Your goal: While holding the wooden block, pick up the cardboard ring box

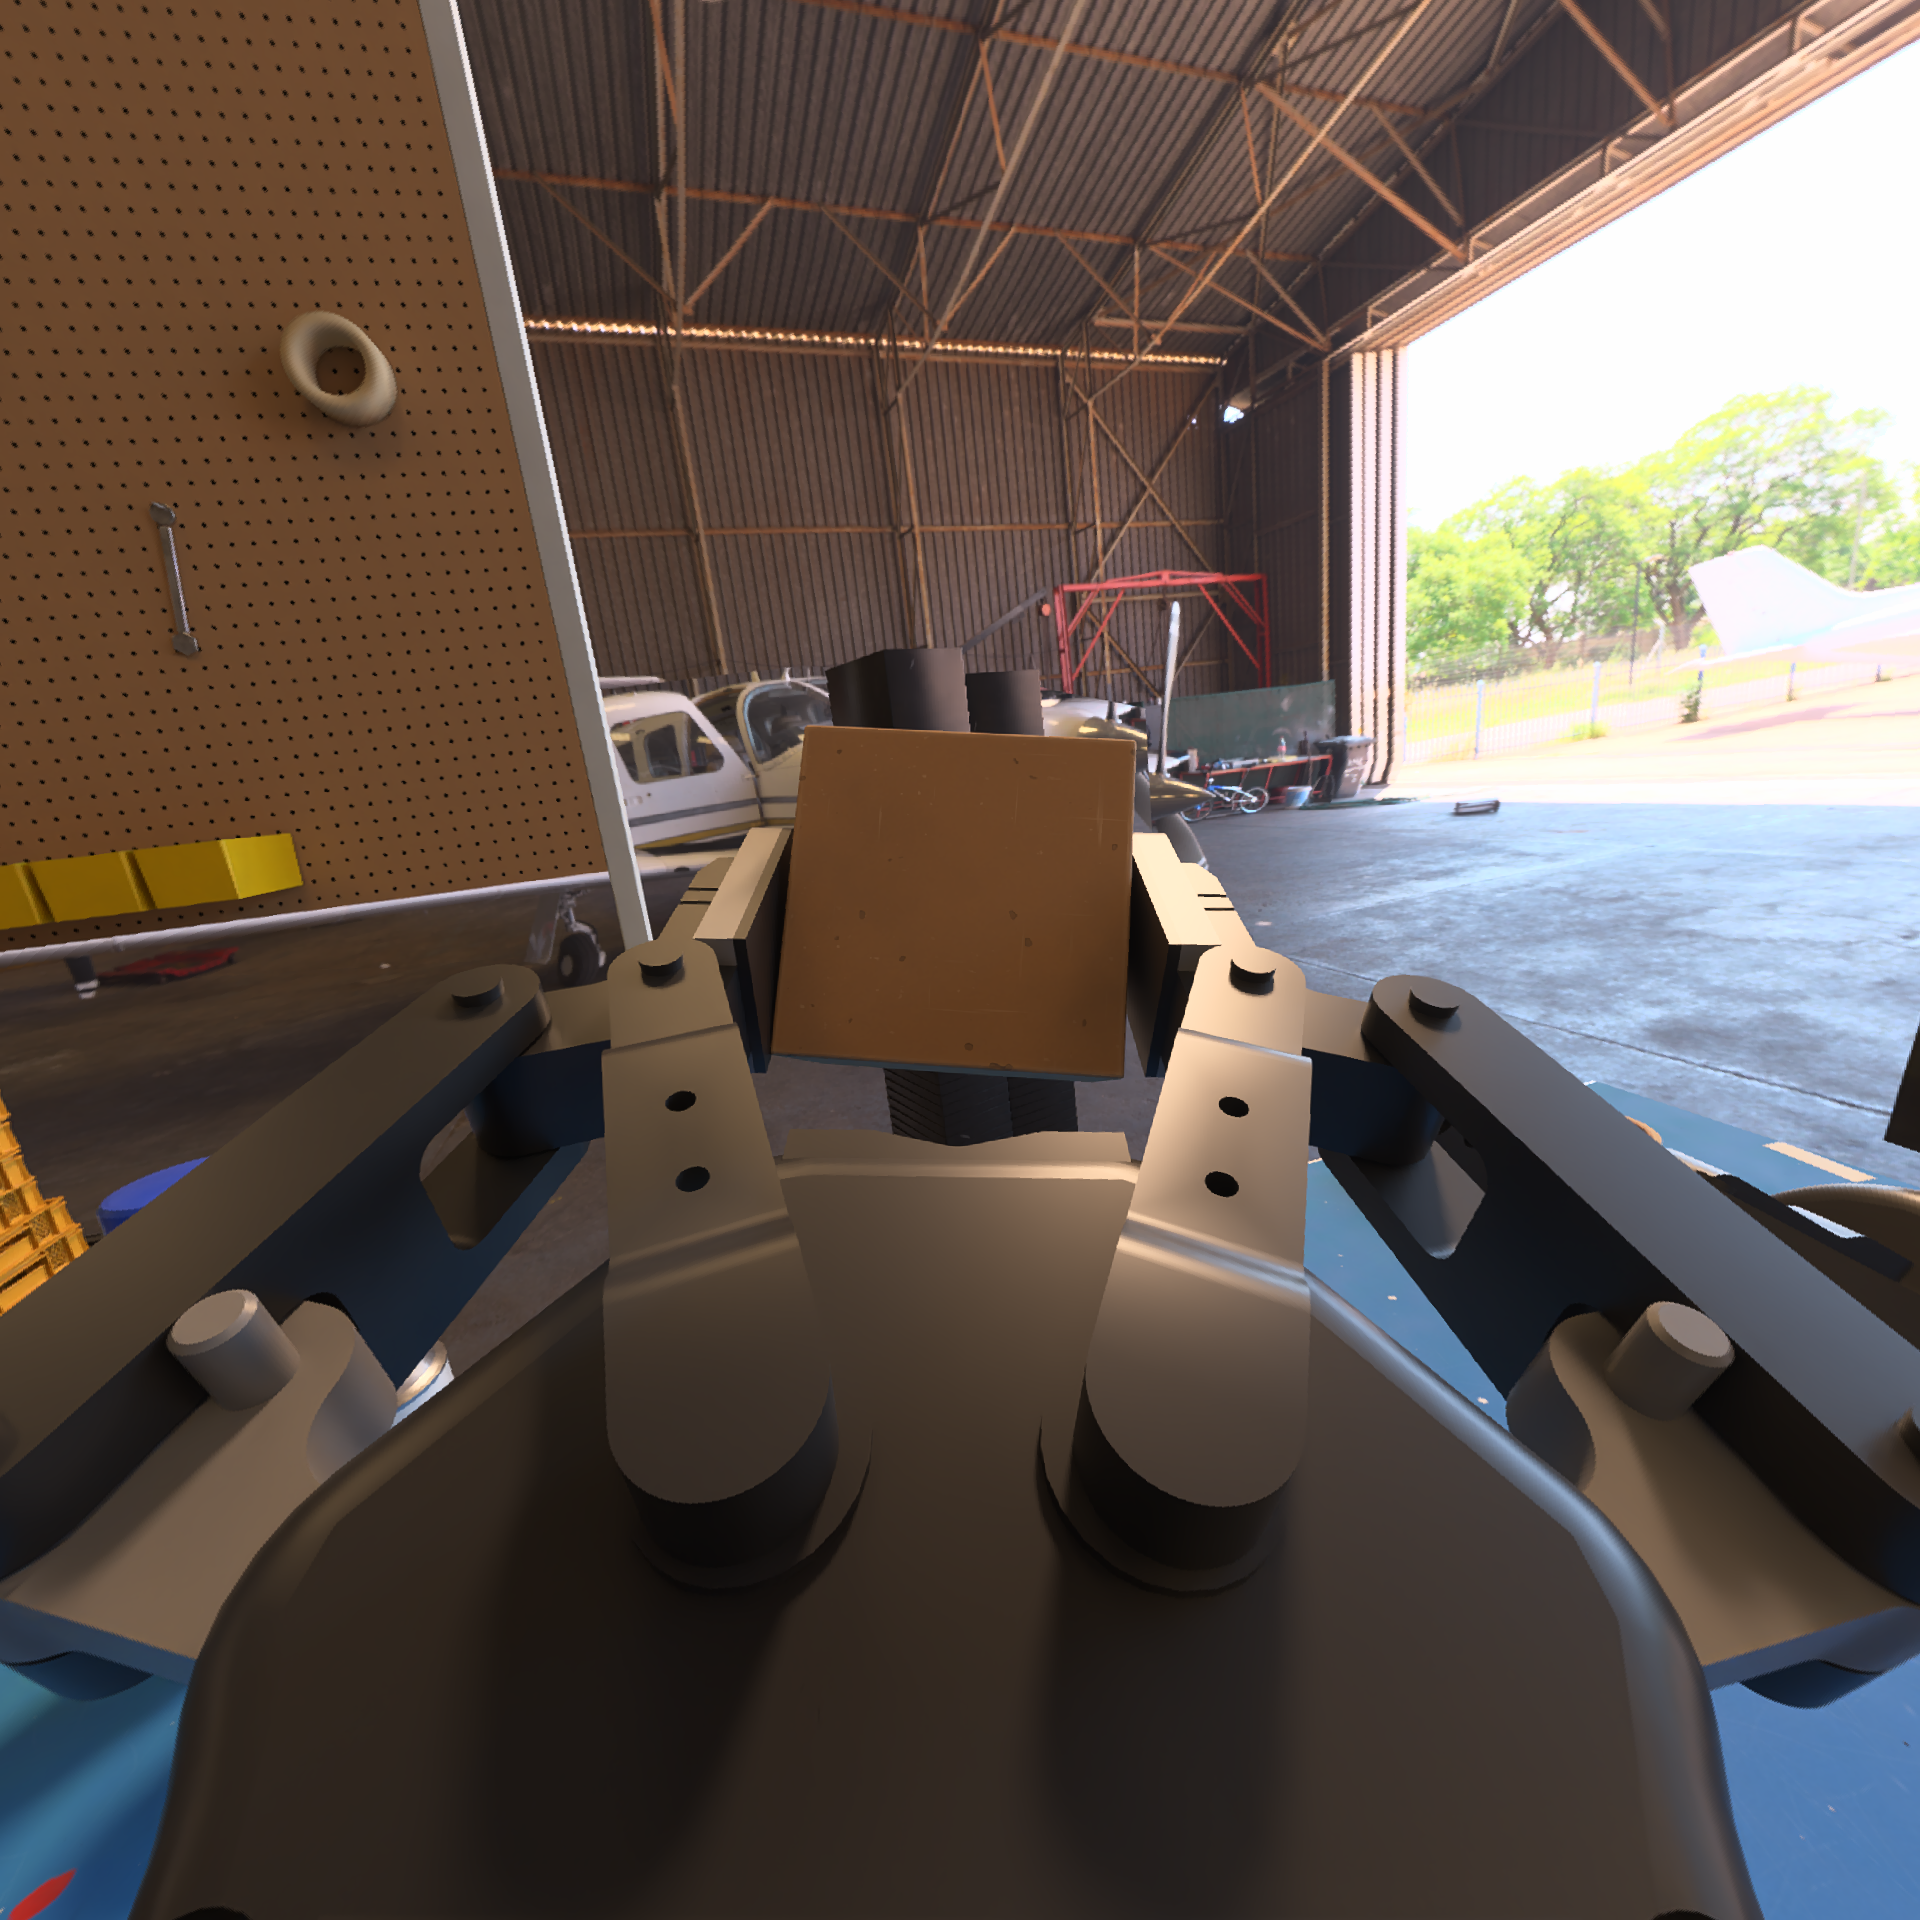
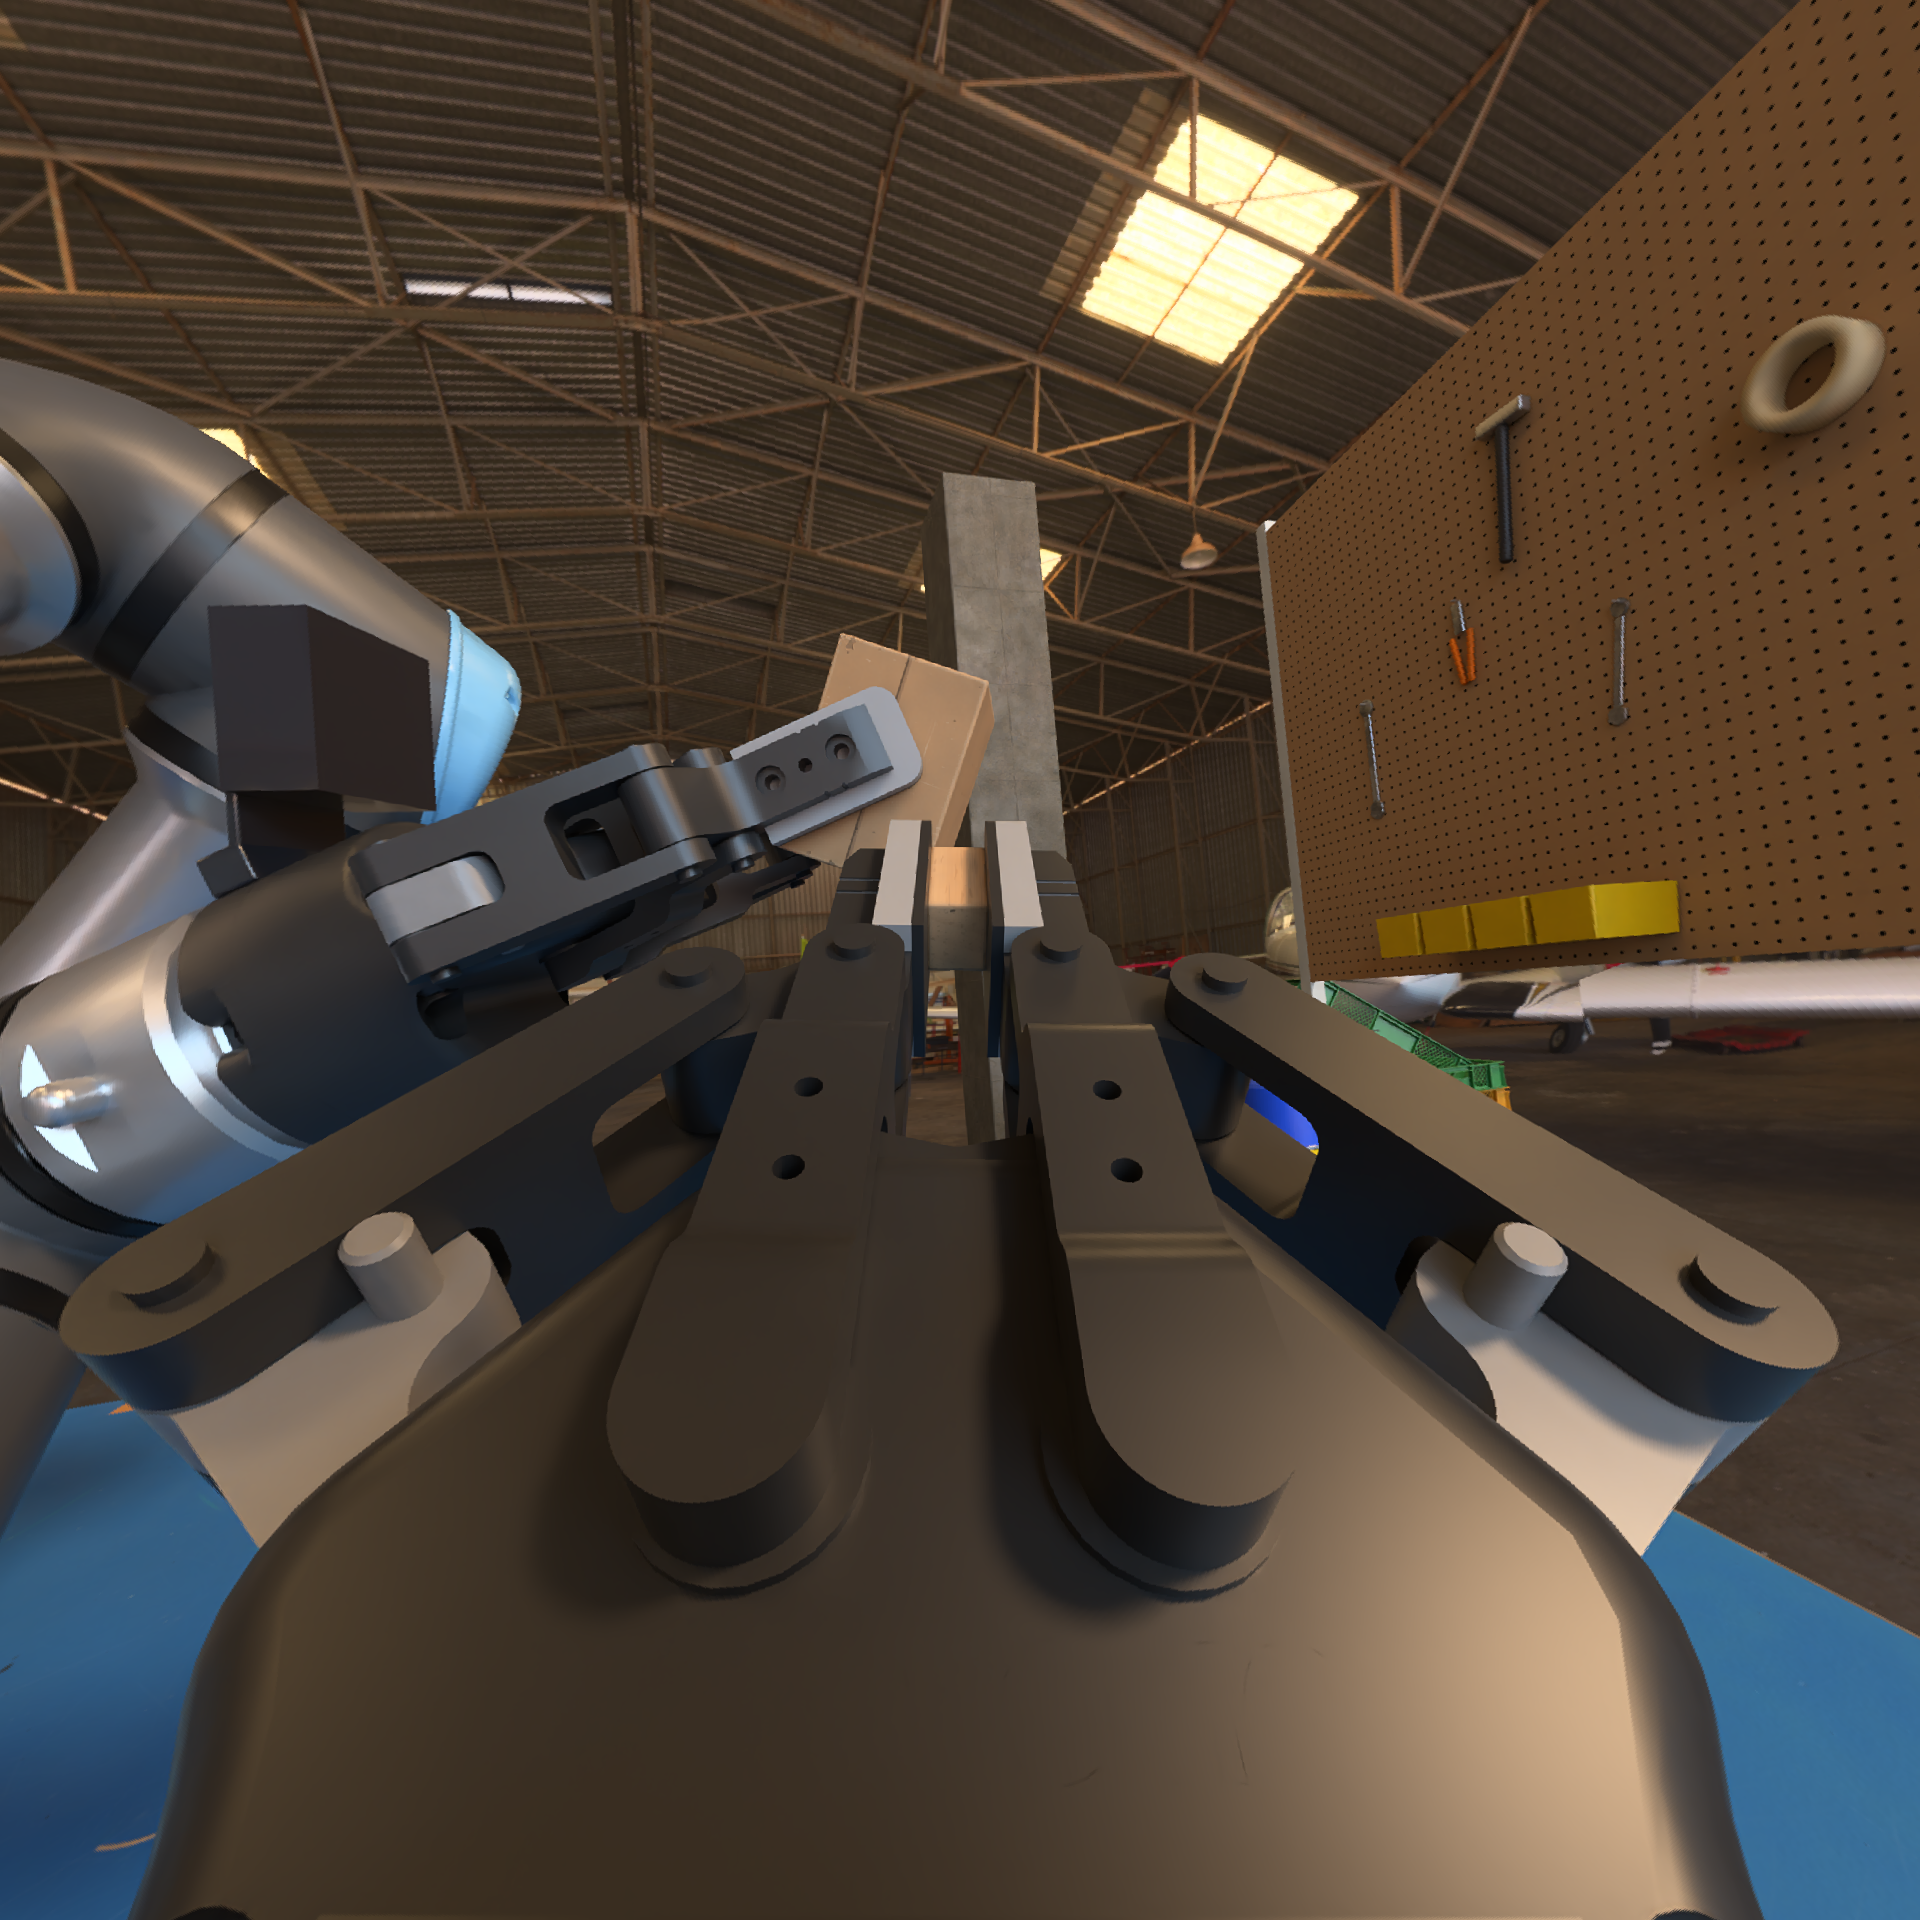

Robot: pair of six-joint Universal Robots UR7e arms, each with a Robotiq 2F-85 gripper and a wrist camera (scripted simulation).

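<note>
In the left wrist view my left gripper [image 1: 951, 914] is shut on the brown cardboard ring box [image 1: 951, 899], a square box held between both pads and raised in the air. The same gripper and box [image 2: 925, 717] show at the left of the right wrist view. My right gripper [image 2: 956, 883] is shut on the small pale wooden block [image 2: 956, 899], pinched between its two pads and also held up off the table.
A brown pegboard [image 1: 260, 520] stands at the left of the left wrist view, and at the right in the right wrist view [image 2: 1610, 675], with tools, a ring and yellow bins [image 2: 1527, 920]. The blue table top [image 2: 104, 1558] lies below. A grey pillar [image 2: 992, 644] stands behind.
</note>
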